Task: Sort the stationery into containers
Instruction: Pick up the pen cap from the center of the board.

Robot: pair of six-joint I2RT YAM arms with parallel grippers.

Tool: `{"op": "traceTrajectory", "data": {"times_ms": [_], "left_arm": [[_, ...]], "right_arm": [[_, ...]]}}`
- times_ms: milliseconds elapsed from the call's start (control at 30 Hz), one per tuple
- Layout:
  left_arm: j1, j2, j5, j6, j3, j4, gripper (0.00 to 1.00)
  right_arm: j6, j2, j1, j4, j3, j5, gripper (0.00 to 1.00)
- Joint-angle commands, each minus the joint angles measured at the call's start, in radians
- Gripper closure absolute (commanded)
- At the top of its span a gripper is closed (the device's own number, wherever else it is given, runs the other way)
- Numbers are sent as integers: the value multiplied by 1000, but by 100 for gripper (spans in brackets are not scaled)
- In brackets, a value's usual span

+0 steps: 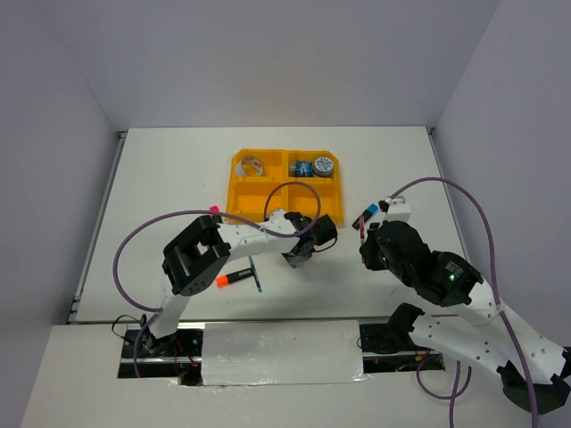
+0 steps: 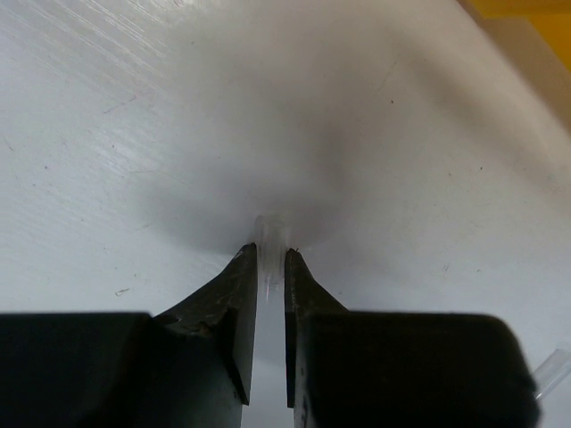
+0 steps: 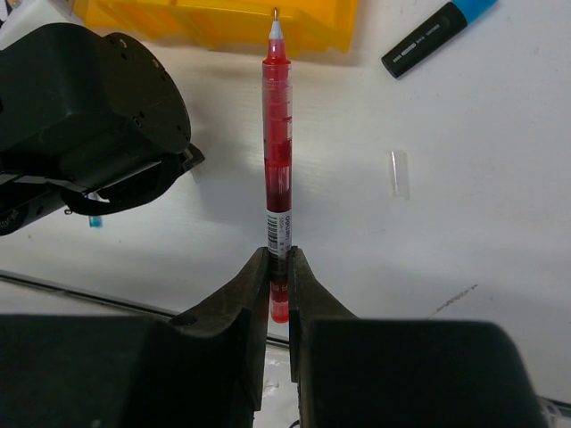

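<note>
The orange tray stands at the table's middle back. A silvery ring lies in its back-left compartment and blue-grey tape rolls in its back-right one. My right gripper is shut on a red pen that points at the tray; in the top view it is right of the tray. My left gripper is down at the table in front of the tray, its jaws nearly closed on a small clear plastic piece.
A blue-capped marker lies just beyond my right gripper, and a clear cap lies on the table near it. An orange-capped marker and a thin blue pen lie near my left arm. A pink cap shows behind that arm.
</note>
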Motion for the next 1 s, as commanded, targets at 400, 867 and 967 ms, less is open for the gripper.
{"op": "traceTrajectory", "data": {"times_ms": [400,867,967], "left_arm": [[-35,-234,-179,179,-71,16,100],[-53,-619,-317,546,-179,280,100],[-55,-685,-288,668,-232,374,100]], "right_arm": [[0,-46,-4,189,-121,-198,100],[56,-147,11,671,-424,-615,100],[46,-173,16,703,-441,-603,100]]}}
